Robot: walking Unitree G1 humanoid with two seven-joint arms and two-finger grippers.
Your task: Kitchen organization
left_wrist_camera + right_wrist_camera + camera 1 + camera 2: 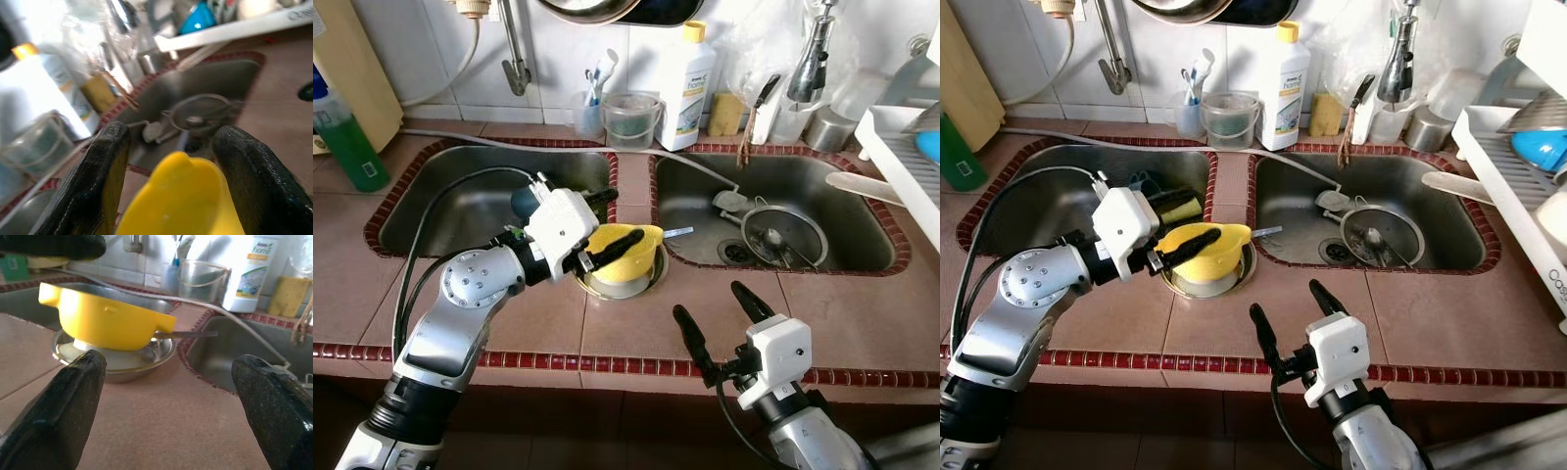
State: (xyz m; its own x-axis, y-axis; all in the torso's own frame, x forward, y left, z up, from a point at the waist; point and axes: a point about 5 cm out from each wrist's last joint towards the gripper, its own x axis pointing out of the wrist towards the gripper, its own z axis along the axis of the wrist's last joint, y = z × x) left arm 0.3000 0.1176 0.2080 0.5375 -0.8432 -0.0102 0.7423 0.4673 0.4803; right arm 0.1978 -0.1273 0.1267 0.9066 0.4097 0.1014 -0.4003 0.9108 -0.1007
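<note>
Yellow plastic bowl (625,249) sits in a shallow steel dish (619,282) on the tiled ledge between the sinks; left gripper (609,249) is open above it. Lift could drag the dish or tip it, I reckon.

Left wrist: matte black fingers (95,183) astride glossy plastic.

Right wrist: right gripper (171,406) spread wide, empty, facing bowl.
</note>
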